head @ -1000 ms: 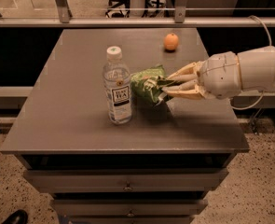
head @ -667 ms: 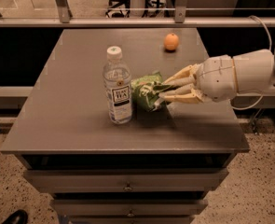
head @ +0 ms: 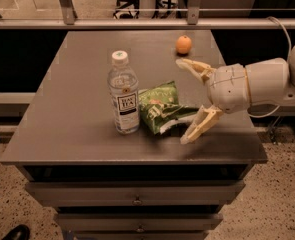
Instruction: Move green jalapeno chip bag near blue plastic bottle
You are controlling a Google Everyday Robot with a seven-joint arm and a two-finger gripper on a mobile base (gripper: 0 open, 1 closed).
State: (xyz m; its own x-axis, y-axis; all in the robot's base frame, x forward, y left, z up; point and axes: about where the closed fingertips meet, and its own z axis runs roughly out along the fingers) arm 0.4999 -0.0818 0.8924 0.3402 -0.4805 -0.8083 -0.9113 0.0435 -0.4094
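Grey tabletop (head: 72, 109) holds your gripper (head: 183, 101) at its right side, fingers spread wide and gripping nothing, with the one green jalapeno chip bag (head: 159, 106) lying just left of the fingertips. Just beside the bag's left edge you see one blue plastic bottle (head: 123, 96) standing upright. One small orange fruit (head: 183, 44) sits well apart near the far edge.

Eyes on the water bottle (head: 123, 91): its white label (head: 128, 104) carries dark block letters in two lines, looking like "TEAS' TEA", and the smaller print beneath can't be made out. Just beside it, the green chip bag (head: 162, 106) shows white lettering, too crumpled to read. The gripper (head: 181, 101) sits at the bag's right edge, jaws spread wide above the worktop (head: 77, 129).
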